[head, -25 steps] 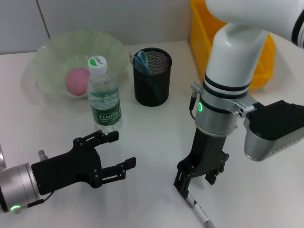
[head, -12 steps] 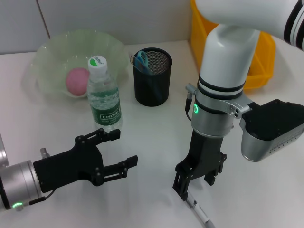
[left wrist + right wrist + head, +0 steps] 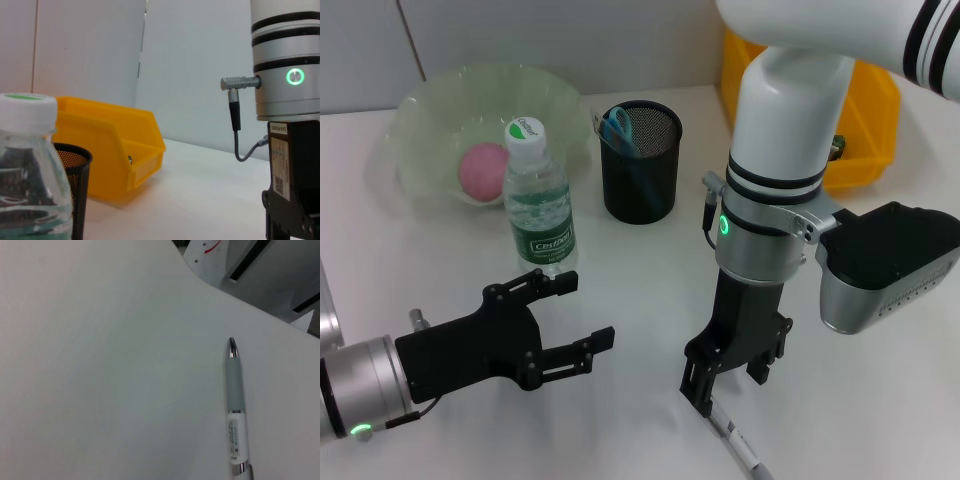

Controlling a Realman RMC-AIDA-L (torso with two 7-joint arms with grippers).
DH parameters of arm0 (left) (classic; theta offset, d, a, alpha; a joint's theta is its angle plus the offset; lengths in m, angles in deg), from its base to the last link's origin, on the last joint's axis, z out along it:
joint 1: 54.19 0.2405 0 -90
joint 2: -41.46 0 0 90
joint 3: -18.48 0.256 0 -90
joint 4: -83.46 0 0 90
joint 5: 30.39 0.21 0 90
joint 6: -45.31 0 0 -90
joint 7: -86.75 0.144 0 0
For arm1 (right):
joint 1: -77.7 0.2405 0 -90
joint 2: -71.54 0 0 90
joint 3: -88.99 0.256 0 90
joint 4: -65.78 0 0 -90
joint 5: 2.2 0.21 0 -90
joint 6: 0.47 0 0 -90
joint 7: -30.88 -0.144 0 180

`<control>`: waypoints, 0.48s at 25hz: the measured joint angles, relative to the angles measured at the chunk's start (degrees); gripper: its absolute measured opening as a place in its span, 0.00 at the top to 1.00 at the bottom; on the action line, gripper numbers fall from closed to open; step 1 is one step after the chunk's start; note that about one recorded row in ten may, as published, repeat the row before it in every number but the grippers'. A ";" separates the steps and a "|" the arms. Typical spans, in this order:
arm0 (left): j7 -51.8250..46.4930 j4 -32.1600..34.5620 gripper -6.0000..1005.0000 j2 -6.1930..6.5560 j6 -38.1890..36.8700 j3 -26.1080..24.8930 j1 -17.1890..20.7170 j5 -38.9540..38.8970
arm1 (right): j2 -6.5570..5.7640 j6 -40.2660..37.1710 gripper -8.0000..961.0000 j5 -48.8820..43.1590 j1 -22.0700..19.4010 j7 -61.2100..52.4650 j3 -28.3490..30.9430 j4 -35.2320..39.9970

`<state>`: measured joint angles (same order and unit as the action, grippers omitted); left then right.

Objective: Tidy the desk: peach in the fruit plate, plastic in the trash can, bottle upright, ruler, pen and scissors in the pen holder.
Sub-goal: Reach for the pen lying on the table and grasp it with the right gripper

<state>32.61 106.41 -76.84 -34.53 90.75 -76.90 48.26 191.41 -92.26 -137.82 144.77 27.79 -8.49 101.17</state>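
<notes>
Head view: peach (image 3: 482, 169) is held in plate (image 3: 425, 112), scissors (image 3: 617, 128) in pen holder (image 3: 640, 163); left gripper (image 3: 565, 325) jaws spread wide, right gripper (image 3: 725, 375) jaws parted w/ pen (image 3: 738, 446) below.

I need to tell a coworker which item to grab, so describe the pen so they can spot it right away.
Start at the big white right arm near the table's front edge; directly under its end effector lies the pen flat on the white table. It is slim, white and grey with a silver tip.
</notes>
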 joint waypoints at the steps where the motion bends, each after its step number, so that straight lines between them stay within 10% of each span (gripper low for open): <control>1: 0.00 0.01 0.17 0.00 0.00 0.06 -0.06 0.00 | 0.00 0.02 0.21 0.03 0.08 0.02 -0.01 -0.08; 12: 0.00 0.13 0.17 0.07 -0.03 1.03 -0.66 0.00 | 0.00 0.71 0.21 2.51 0.26 -0.23 -3.16 -0.23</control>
<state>32.61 106.54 -76.77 -34.55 91.77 -77.56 48.26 191.41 -91.55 -135.31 145.03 27.56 -11.65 100.94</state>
